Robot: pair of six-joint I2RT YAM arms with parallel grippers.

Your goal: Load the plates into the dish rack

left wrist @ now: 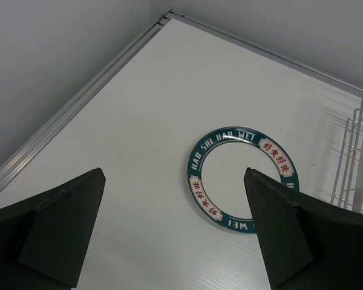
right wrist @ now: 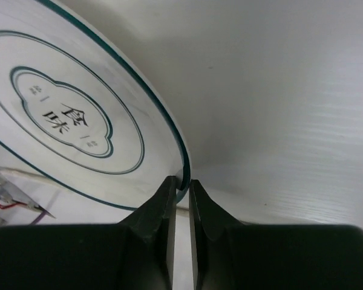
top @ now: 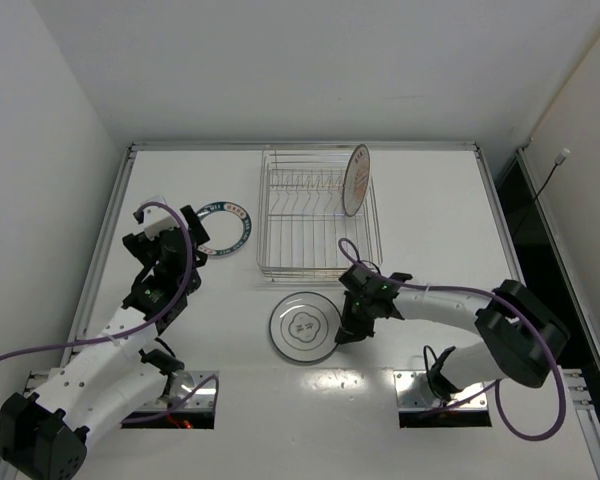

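Observation:
A white plate with a thin grey ring and a centre motif [top: 303, 327] [right wrist: 78, 72] lies flat on the table in front of the dish rack [top: 265, 215]. My right gripper [top: 342, 331] [right wrist: 181, 181] is at its right edge, shut on the rim with one finger on each side. A plate with orange-red rim marks [top: 356, 180] stands upright at the rack's right end. The plate with the blue-green patterned rim [top: 242, 226] [left wrist: 196, 175] lies flat left of the rack. My left gripper [top: 198, 238] [left wrist: 174, 172] hovers open just left of it, holding nothing.
The silver wire rack [left wrist: 358, 160] has free prong rows left of the standing plate. A raised metal rail [top: 110, 230] borders the table on the left and back, with white walls beyond. Both arm bases sit at the near edge.

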